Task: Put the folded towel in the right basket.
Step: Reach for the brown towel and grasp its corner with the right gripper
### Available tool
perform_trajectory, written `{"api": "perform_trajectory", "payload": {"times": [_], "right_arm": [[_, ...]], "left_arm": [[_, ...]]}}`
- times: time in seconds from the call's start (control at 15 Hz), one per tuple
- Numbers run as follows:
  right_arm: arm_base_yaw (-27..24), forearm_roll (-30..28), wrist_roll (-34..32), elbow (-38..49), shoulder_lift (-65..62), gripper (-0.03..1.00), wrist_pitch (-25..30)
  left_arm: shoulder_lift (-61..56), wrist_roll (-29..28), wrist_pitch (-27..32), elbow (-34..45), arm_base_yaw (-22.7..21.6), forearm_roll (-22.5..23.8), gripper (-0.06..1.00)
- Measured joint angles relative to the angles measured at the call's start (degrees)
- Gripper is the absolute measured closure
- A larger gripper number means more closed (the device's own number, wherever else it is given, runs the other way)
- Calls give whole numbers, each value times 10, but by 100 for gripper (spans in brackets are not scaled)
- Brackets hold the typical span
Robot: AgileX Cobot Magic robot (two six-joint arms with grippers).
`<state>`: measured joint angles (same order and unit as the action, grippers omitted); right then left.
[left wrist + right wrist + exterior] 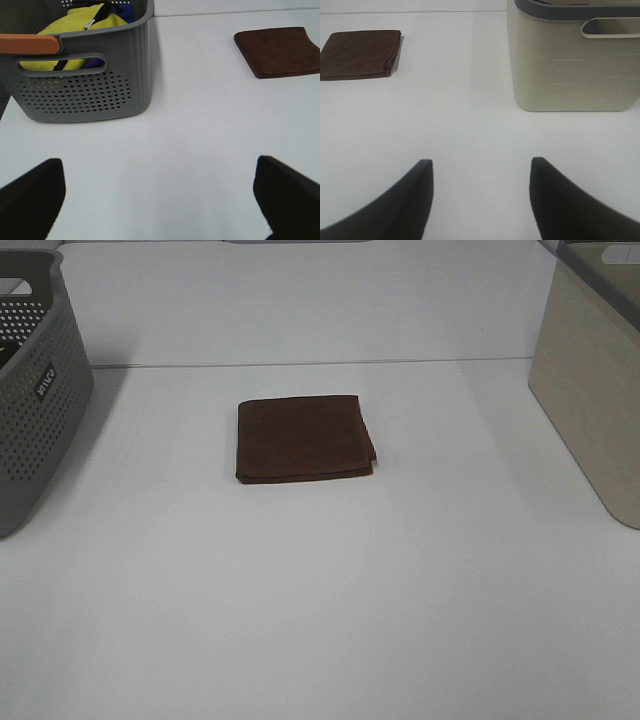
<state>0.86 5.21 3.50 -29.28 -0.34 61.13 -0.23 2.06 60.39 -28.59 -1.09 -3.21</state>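
Note:
A folded brown towel (303, 437) lies flat in the middle of the white table. It also shows in the left wrist view (279, 51) and in the right wrist view (360, 54). The beige right basket (596, 380) stands at the right edge; the right wrist view shows its side wall (572, 65). Neither arm appears in the high view. My left gripper (160, 197) is open and empty, far from the towel. My right gripper (480, 192) is open and empty, with the towel ahead on one side and the basket on the other.
A grey perforated basket (30, 390) stands at the left edge; in the left wrist view (85, 75) it holds yellow and blue cloth (80, 25) and has an orange handle (29, 44). The white table (320, 590) stretches around the towel.

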Motion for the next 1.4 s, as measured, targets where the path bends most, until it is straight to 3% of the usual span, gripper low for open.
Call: {"api": "perform_trajectory", "payload": {"times": [0.27, 0.53, 0.67, 0.93, 1.0, 1.4], "right_arm": [[0, 2, -1, -1, 3, 41, -6], [0, 55, -11, -50, 157, 41, -115], [0, 78, 1, -86, 245, 41, -143], [0, 127, 57, -237, 511, 41, -156], [0, 159, 93, -328, 641, 40, -149], [25, 201, 127, -574, 963, 33, -104]], "left_arm": [[0, 0, 0, 0, 0, 0, -3], [0, 0, 0, 0, 0, 0, -3], [0, 0, 0, 0, 0, 0, -3], [0, 0, 0, 0, 0, 0, -3], [0, 0, 0, 0, 0, 0, -3], [0, 0, 0, 0, 0, 0, -3]]}}
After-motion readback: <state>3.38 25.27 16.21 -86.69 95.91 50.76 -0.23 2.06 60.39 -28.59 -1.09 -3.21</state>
